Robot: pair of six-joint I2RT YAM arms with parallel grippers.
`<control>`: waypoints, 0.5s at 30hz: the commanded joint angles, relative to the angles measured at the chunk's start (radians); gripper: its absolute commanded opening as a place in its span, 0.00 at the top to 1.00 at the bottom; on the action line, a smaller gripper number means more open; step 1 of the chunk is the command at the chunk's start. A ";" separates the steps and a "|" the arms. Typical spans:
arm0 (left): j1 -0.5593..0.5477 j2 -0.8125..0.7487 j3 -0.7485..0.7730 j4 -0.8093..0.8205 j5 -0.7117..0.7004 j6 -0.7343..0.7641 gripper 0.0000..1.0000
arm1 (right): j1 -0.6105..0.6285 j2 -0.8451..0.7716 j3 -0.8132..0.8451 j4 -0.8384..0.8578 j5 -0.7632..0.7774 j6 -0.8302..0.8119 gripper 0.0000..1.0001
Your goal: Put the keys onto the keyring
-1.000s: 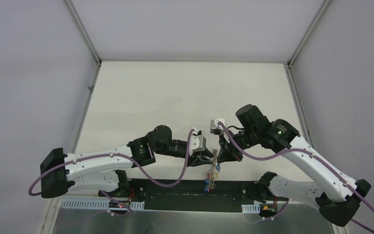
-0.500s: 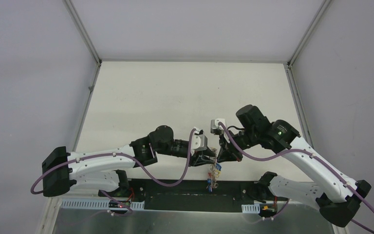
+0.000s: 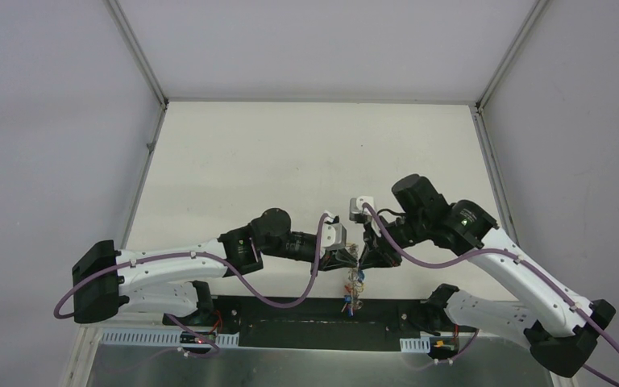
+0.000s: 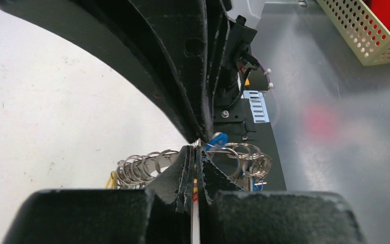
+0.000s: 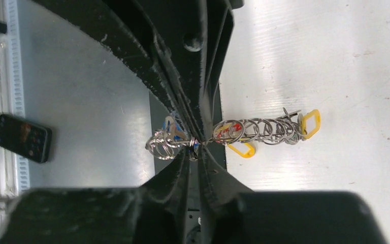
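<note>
Black left gripper [image 3: 348, 260] and right gripper [image 3: 367, 258] — tips meeting — both pinch shut on the silvery-grey coiled chain keyring [image 5: 264, 131], near middle.

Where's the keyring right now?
In the top view the keyring hangs in the middle, near the front edge of the table, pinched between the left gripper and the right gripper.

The left gripper [image 3: 348, 259] and the right gripper [image 3: 368, 256] meet tip to tip over the near edge of the white table [image 3: 290, 153]. From the place where they meet, the keyring [image 3: 355, 276] hangs down as a thin silvery chain. Small keys [image 3: 347, 304] with blue, red and yellow tags are on it, seen against the black base plate [image 3: 290, 324]. The jaws of the left gripper are shut on the keyring.
</note>
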 commanded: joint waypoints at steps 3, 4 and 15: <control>-0.012 -0.060 -0.030 0.139 -0.049 -0.044 1.00 | -0.001 -0.090 -0.034 0.150 0.058 0.082 0.59; -0.011 -0.074 -0.043 0.152 -0.063 -0.047 1.00 | -0.001 -0.112 -0.048 0.184 0.056 0.103 0.53; -0.012 -0.215 -0.214 0.475 -0.205 -0.040 1.00 | -0.003 -0.362 -0.253 0.618 0.101 0.405 0.42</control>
